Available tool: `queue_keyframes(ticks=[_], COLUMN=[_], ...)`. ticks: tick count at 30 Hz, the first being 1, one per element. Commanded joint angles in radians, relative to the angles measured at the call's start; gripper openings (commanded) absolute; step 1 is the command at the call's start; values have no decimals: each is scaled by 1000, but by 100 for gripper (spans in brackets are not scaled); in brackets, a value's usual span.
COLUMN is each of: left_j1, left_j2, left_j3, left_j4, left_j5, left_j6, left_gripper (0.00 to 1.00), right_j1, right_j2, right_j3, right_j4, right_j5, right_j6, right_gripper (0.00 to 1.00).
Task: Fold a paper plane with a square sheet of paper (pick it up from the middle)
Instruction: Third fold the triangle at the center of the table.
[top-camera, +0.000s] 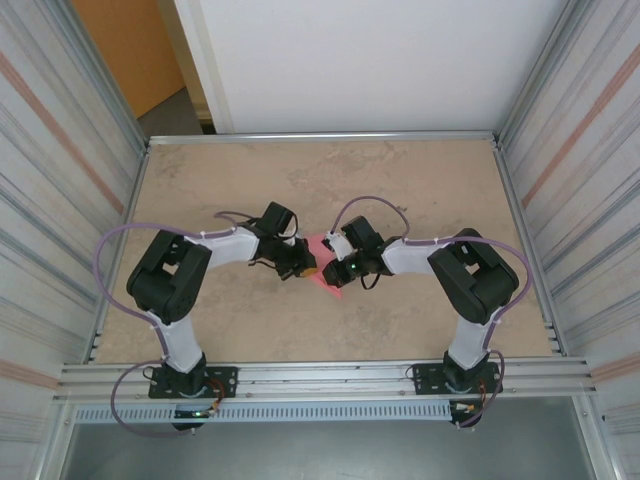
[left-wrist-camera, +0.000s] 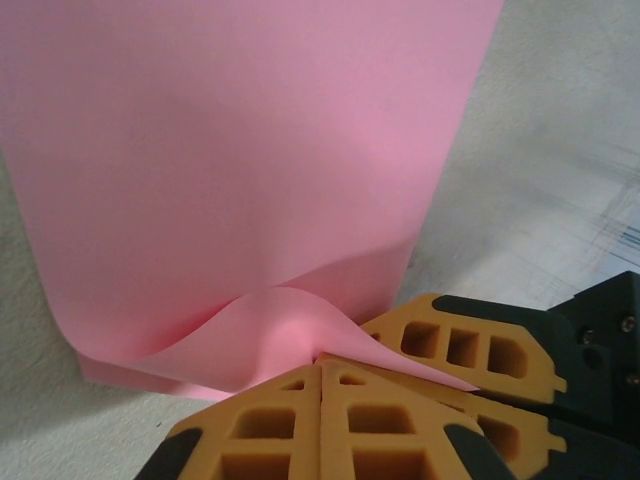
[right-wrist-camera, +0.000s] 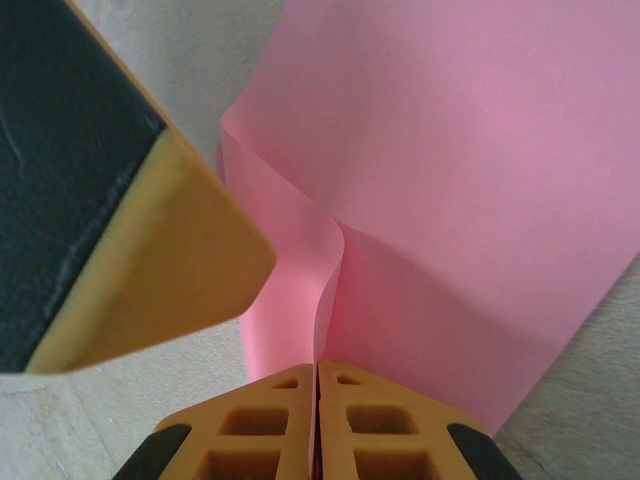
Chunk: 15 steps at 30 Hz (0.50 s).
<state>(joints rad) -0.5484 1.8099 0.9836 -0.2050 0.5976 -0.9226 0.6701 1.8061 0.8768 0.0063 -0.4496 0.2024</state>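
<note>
Tabletop (top-camera: 400, 180) of mottled beige, boxed in by ribbed metal walls (top-camera: 60, 150), carries the whole scene as I watch through the overhead camera. My left arm (top-camera: 170, 280) and right arm (top-camera: 470, 275) both bend inward from their bases at the near edge, their wrists almost meeting at mid-table. Between them lies the pink sheet of paper (top-camera: 332, 282), near the centre of the table and mostly hidden under the two wrists from above.

Through the wrist cameras I see the sheet lying largely flat on the surface, plain and unmarked. A second layer shows beneath its near edge in the left wrist view.

The left gripper (left-wrist-camera: 320, 385) has its orange fingers pressed together. A raised hump of the paper's edge runs into the seam between them, so it is clamped on the sheet. The right gripper (right-wrist-camera: 318, 378) is likewise closed tight, with a curled ridge of paper rising off the table and vanishing between its fingertips.

The two claws sit just beside each other. One left finger (right-wrist-camera: 150, 250) looms blurred at the left of the right wrist view, and a right finger (left-wrist-camera: 460, 345) lies just beside the left gripper's tips.
</note>
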Motion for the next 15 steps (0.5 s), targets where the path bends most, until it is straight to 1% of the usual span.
queue_keyframes(ticks=[1,6,15], left_j1=[-8,-10,-8], left_j2=[11,25,25], left_j3=[-19,-24,-31], left_j4=[-16,-44,-75], left_j5=[-31,-66,-139], left_j6=[-18,-12,3], left_gripper=[0,0,0], right_j1=[8,8,8], right_j2=[48,52,44], right_j3=[1,5,10], right_j4=[-63,-66,-71], right_j5=[43,43,50], right_j6=[16,15,26], right_gripper=[8,9,14])
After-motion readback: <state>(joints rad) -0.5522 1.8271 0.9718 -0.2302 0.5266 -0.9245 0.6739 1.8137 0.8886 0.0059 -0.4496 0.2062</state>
